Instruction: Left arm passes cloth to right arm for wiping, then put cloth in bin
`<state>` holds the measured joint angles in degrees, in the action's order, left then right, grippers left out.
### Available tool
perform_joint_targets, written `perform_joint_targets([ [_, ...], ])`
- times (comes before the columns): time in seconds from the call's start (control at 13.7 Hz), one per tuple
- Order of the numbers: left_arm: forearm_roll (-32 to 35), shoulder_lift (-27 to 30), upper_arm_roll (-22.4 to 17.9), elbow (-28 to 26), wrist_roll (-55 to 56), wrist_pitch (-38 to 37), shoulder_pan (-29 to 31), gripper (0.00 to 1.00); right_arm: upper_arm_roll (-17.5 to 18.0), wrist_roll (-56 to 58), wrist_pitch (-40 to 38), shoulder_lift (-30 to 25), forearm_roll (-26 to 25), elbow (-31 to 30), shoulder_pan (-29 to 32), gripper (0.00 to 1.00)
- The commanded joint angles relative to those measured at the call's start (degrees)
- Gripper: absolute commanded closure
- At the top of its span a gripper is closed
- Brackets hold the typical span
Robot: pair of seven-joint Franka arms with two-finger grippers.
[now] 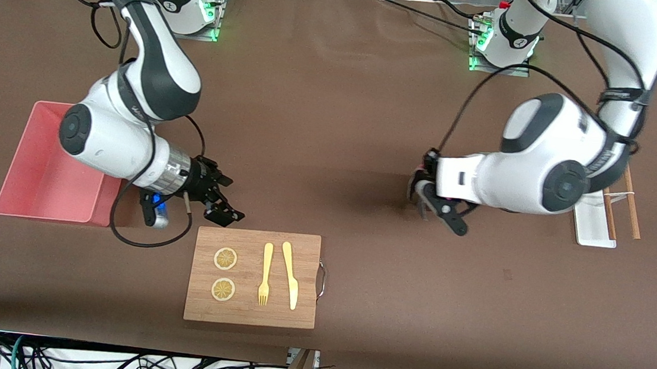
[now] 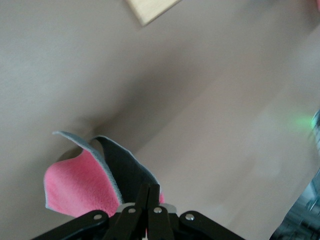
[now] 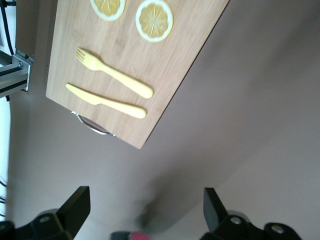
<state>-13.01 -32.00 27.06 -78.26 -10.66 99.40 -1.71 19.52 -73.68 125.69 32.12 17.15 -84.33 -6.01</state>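
Note:
The magenta-red cloth [image 2: 80, 182] with its grey underside hangs folded from my left gripper [image 2: 150, 192], whose fingers are shut on its edge. In the front view the left gripper [image 1: 423, 205] is up over the bare brown table, toward the left arm's end, and only a little of the cloth [image 1: 418, 187] shows under it. My right gripper [image 1: 231, 200] hovers open beside the pink bin [image 1: 29, 140], just above the cutting board's far corner. Nothing is between its fingers [image 3: 75, 205]. The bin looks empty.
A wooden cutting board [image 1: 307, 254] with two lemon slices [image 1: 225, 259], a yellow fork [image 1: 265, 274] and a yellow knife [image 1: 290, 276] lies near the front camera. A white tray [image 1: 592, 228] and chopsticks [image 1: 631, 202] lie at the left arm's end.

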Motion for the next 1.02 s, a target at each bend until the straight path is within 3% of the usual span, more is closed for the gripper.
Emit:
perform_joint_targets([
  [0.0,-5.25,-1.48,-0.35,0.83,7.39,7.96,-3.54,1.0,0.96,-4.45,3.07,1.89,0.69,0.75,-1.63,0.0],
  [0.51,-20.11,-2.18,-0.43,0.65,16.98,28.2,-9.7,1.0,2.27,-8.5,5.71,4.96,0.69,0.66,-4.1,0.0],
  [0.95,-20.56,-2.36,-0.43,0.74,24.9,33.13,-12.61,1.0,4.38,-10.78,8.61,6.28,0.69,0.57,-5.68,0.0],
])
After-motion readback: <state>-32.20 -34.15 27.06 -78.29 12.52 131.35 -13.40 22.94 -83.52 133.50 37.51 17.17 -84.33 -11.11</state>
